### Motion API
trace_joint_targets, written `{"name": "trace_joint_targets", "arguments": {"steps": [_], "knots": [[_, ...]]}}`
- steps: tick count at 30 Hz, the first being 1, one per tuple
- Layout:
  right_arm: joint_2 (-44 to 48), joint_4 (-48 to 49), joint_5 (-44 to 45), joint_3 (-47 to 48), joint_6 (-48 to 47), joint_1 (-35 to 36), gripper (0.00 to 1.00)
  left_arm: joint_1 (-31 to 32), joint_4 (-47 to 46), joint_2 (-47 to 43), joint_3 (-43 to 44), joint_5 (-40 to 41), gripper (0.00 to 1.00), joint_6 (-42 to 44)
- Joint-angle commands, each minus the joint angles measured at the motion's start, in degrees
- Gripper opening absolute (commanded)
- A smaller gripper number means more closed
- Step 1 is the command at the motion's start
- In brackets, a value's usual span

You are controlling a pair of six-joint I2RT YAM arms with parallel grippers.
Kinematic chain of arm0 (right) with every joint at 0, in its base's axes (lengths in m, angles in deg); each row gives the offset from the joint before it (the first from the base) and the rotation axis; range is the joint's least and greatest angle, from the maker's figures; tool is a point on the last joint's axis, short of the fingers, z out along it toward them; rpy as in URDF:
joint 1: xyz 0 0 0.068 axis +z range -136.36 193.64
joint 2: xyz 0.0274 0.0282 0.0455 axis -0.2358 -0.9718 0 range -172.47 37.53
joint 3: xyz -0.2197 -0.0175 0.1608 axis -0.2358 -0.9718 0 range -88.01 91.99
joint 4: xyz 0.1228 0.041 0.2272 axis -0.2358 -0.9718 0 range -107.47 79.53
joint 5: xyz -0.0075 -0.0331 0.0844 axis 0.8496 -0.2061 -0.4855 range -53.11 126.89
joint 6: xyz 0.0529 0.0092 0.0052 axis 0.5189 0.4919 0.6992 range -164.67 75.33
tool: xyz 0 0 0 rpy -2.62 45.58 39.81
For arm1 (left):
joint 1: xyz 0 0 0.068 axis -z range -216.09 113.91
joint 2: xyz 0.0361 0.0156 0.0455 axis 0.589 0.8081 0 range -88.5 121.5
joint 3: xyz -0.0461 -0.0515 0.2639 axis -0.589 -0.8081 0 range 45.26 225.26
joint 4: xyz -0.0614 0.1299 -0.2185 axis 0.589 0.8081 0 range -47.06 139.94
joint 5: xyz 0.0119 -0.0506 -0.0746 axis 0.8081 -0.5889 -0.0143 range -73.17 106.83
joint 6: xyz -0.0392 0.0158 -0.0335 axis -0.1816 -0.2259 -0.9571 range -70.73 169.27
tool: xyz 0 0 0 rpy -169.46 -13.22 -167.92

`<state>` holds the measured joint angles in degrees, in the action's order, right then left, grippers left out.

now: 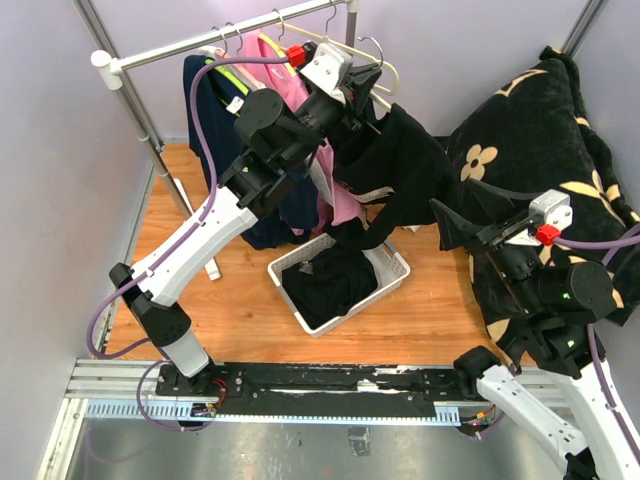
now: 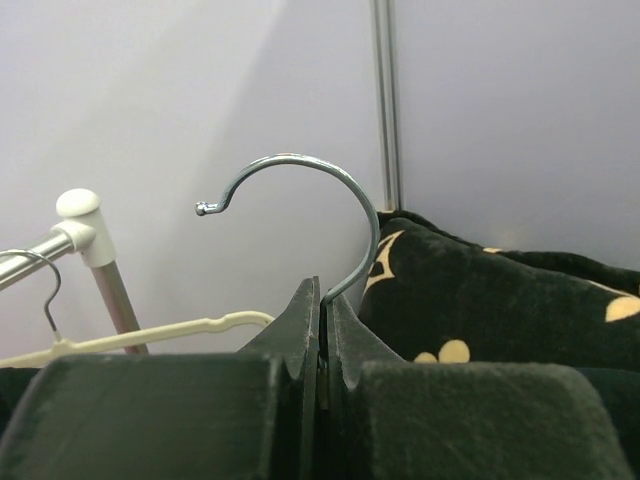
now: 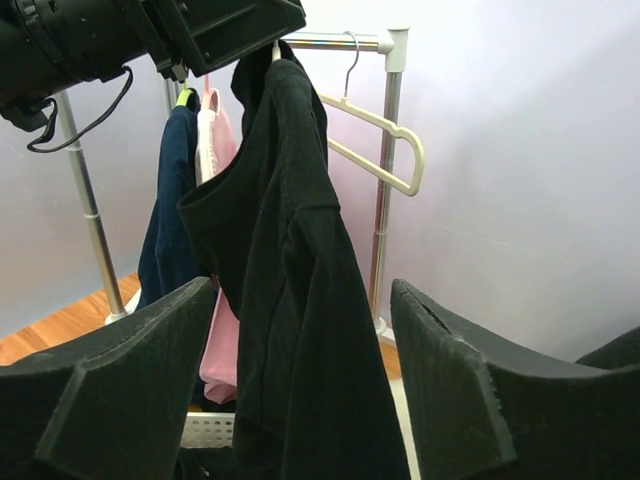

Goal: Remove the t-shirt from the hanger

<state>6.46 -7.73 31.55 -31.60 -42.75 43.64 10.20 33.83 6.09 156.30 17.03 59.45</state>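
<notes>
While the left tool [image 2: 320, 310] pinches the hanger [image 2: 290, 158], the black t-shirt [image 1: 400, 160] hangs on it.
The left tool is closed tight on the thin metal neck just under the hanger's hook, and the hook is in the air, apart from the rail [image 1: 200, 40]. The t-shirt droops down, and its low end hangs over the white basket [image 1: 300, 252] on the wooden tabletop [image 1: 430, 300]. The right tool [image 3: 302, 290] is wide open and holds nothing. Its own camera shows the t-shirt in the gap between its two fingers, but it is hard to tell if they touch the cloth.
</notes>
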Motion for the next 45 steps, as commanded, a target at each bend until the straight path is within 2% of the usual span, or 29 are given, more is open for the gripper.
{"name": "trace_joint_targets", "arguments": {"steps": [1,8,13,14,18,24,34,40,45], "knots": [[1.1,-1.8,1.7,-0.5,-1.4,1.1,0.67,-0.6,-1.1,-1.3,2.9,0.7,0.0,2.4],[0.3,-1.9,3.4,-1.4,-1.5,1.1,0.49,-0.8,-1.0,-2.8,2.7,0.1,0.0,1.9],[-0.5,-2.3,4.7,-1.4,-1.2,1.1,0.05,-0.8,-0.8,-3.2,3.3,1.0,0.0,2.2],[-0.5,-2.4,5.2,-1.5,-1.2,1.1,0.01,-0.8,-0.6,-3.0,3.9,1.4,0.0,2.3],[-0.4,-2.9,10.1,-2.9,-0.3,1.1,0.01,-1.6,1.3,-1.1,8.3,4.2,0.01,1.7],[-0.4,-8.1,33.3,-6.6,9.1,1.0,0.01,-3.7,2.6,0.4,13.0,6.4,0.0,0.6],[1.0,-7.4,31.6,-17.2,14.8,1.0,0.01,-5.7,4.1,-0.3,14.0,6.1,0.01,0.9],[3.7,-8.9,35.7,-18.2,14.0,0.9,0.01,-6.6,6.2,-1.3,13.7,4.0,0.01,3.2],[4.3,-8.0,33.9,-17.7,12.0,0.9,0.01,-6.8,5.9,-2.3,12.3,3.2,0.01,2.4]]}}
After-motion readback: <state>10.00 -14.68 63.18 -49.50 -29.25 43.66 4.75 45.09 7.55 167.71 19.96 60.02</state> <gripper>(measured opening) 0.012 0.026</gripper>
